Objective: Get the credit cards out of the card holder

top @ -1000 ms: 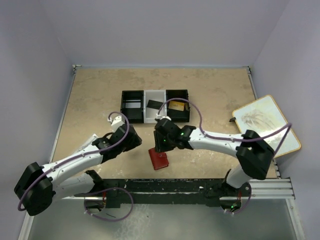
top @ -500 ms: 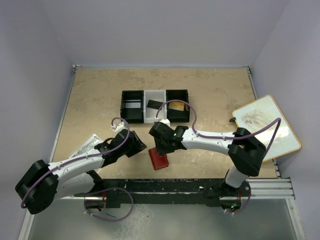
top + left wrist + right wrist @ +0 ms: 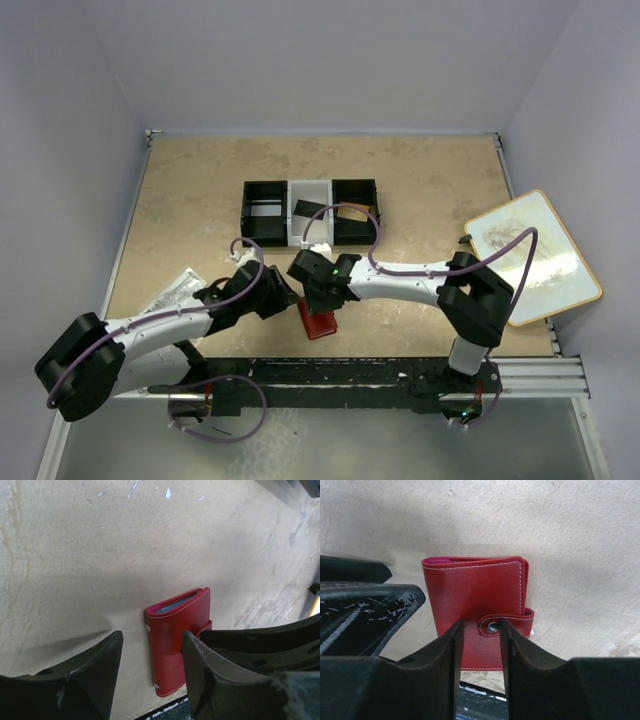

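The red card holder (image 3: 320, 324) lies shut on the table near the front edge, its strap snapped. In the left wrist view the card holder (image 3: 175, 640) sits just beyond my open left gripper (image 3: 151, 639), nearer its right finger. My right gripper (image 3: 479, 626) hangs over the card holder (image 3: 472, 592); its jaws stand a little apart, straddling the strap's snap (image 3: 493, 627). From above, the left gripper (image 3: 283, 298) and right gripper (image 3: 317, 300) crowd the holder's upper end. The credit cards are hidden inside; only a pale edge (image 3: 170, 605) shows at the holder's open side.
A black-and-white three-compartment tray (image 3: 309, 188) with flat items in it stands behind the grippers. A clear crinkly packet (image 3: 170, 292) lies at the left beside the left arm. A framed board (image 3: 535, 255) rests at the right edge. The black base rail (image 3: 400, 372) runs just in front of the holder.
Both grippers have closed in on the card holder: the left arm swung right and forward, uncovering the packet, and the right gripper moved slightly down over the strap.
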Robot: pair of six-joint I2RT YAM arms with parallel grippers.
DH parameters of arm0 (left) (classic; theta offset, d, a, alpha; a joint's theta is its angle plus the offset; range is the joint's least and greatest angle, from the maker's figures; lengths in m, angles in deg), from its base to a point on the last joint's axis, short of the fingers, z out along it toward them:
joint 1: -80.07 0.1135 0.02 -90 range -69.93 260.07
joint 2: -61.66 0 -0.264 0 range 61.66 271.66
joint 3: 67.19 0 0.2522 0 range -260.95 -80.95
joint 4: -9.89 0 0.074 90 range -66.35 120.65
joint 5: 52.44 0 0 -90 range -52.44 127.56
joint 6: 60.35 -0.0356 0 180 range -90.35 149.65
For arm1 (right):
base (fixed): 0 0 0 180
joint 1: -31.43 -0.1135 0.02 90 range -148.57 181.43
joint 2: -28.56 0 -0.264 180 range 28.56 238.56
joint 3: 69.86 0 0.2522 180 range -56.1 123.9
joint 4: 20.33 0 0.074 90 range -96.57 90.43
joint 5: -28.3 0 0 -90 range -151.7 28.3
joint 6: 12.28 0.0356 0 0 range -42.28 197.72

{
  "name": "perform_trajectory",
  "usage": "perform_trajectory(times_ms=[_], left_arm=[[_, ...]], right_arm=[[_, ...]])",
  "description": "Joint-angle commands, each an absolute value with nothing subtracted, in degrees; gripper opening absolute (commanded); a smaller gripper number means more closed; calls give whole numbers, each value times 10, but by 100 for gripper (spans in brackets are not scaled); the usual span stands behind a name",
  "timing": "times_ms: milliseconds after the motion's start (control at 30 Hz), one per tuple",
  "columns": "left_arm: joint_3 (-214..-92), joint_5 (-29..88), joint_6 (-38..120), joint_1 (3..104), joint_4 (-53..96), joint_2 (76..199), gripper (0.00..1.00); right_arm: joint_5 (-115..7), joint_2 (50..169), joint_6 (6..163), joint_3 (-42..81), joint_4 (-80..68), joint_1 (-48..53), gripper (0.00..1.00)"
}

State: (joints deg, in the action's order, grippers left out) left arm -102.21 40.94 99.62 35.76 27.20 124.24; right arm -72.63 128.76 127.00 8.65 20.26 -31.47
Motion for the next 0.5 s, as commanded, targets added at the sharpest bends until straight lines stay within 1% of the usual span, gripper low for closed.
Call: perform_trajectory(times_ms=[0, 267, 333, 467], left_arm=[[-1026, 397, 1000, 343, 239, 1263, 49], [-1062, 419, 977, 310, 253, 1311, 49], [-1076, 418, 975, 296, 253, 1328, 49], [-1103, 443, 968, 276, 284, 1356, 49]], right_arm=[[-749, 1306, 1295, 80, 226, -316, 34], [-718, 1273, 1305, 49, 200, -313, 21], [-703, 1261, 1302, 39, 175, -309, 16], [-686, 1235, 1312, 17, 143, -293, 12]])
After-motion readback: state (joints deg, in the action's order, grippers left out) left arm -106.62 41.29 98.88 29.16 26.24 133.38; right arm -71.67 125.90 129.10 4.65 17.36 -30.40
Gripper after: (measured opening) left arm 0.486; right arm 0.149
